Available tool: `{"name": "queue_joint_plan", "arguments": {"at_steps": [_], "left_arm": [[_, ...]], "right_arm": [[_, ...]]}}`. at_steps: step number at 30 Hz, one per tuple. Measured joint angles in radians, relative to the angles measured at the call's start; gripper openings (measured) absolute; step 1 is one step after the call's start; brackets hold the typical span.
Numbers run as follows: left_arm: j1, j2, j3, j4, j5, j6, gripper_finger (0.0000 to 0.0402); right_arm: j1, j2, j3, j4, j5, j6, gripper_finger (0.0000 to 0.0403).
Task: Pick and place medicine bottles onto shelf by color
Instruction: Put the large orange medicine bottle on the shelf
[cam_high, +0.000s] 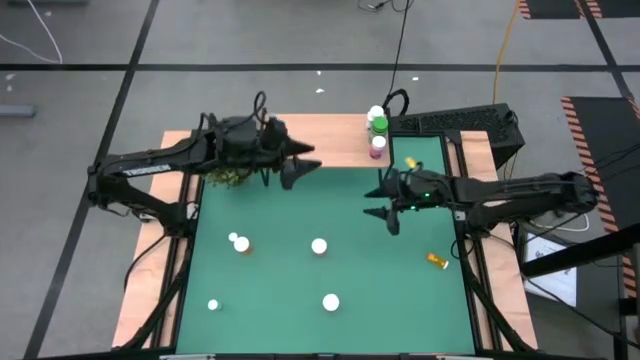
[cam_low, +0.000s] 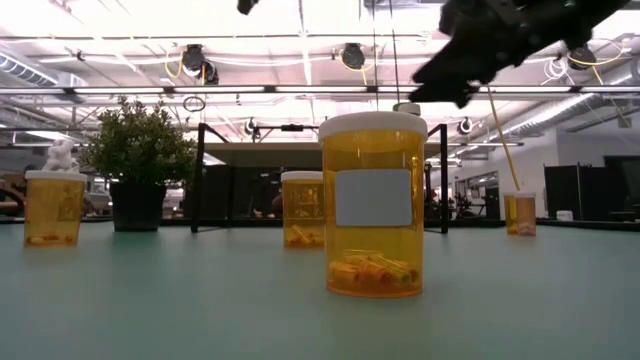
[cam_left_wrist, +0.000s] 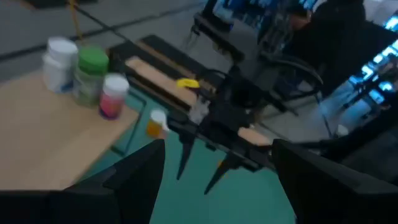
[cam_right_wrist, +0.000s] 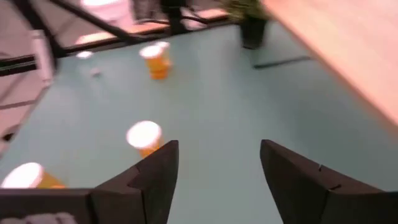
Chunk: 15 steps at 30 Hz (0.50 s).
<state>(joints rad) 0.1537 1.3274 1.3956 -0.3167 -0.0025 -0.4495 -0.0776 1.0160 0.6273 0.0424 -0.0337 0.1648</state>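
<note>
Straight down from overhead: whole green table mat (cam_high: 330, 250). Level at mat height, close behind a white-capped orange bottle (cam_low: 373, 205). From each wrist, forward past own dark fingers. Shared by overhead and left wrist: light-wood shelf (cam_high: 330, 140) (cam_left_wrist: 56, 137).

Your mat (cam_high: 270, 270) centre holds a bottle. Orange bottles (cam_high: 319, 246) dot the 6 o'clock half; one lies tipped at 4 (cam_high: 437, 260). Shelf (cam_high: 330, 140) at 12: three bottles (cam_high: 377, 133) crowd its right end, plant (cam_high: 228, 177) blocks 10.
</note>
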Motion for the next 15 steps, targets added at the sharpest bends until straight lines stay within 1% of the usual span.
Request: {"name": "queue_joint_plan", "arguments": {"at_steps": [1, 3, 5, 8, 12, 15], "left_arm": [[-0.017, -0.003, 0.0, -0.017, -0.005, -0.025, 0.0296], [-0.05, -0.004, 0.0, -0.046, -0.008, -0.046, 0.0296], [-0.074, -0.011, 0.0, -0.112, -0.014, -0.048, 0.0296], [-0.101, -0.02, 0.0, -0.198, -0.05, -0.068, 0.0296], [-0.123, -0.015, 0.0, -0.336, -0.067, -0.084, 0.0296], [-0.146, -0.019, 0.0, -0.423, -0.067, -0.077, 0.0296]], "right_arm": [[0.0, 0.036, 0.001, 0.043, -0.029, -0.003, 0.0224], [0.0, 0.101, 0.023, 0.07, -0.075, -0.002, 0.0224], [0.0, 0.161, 0.065, 0.071, -0.097, -0.019, 0.0224], [0.0, 0.222, 0.138, 0.059, -0.098, -0.053, 0.0224], [0.0, 0.283, 0.255, 0.04, -0.051, -0.103, 0.0224], [0.0, 0.326, 0.342, 0.005, 0.028, -0.12, 0.0224]]}}
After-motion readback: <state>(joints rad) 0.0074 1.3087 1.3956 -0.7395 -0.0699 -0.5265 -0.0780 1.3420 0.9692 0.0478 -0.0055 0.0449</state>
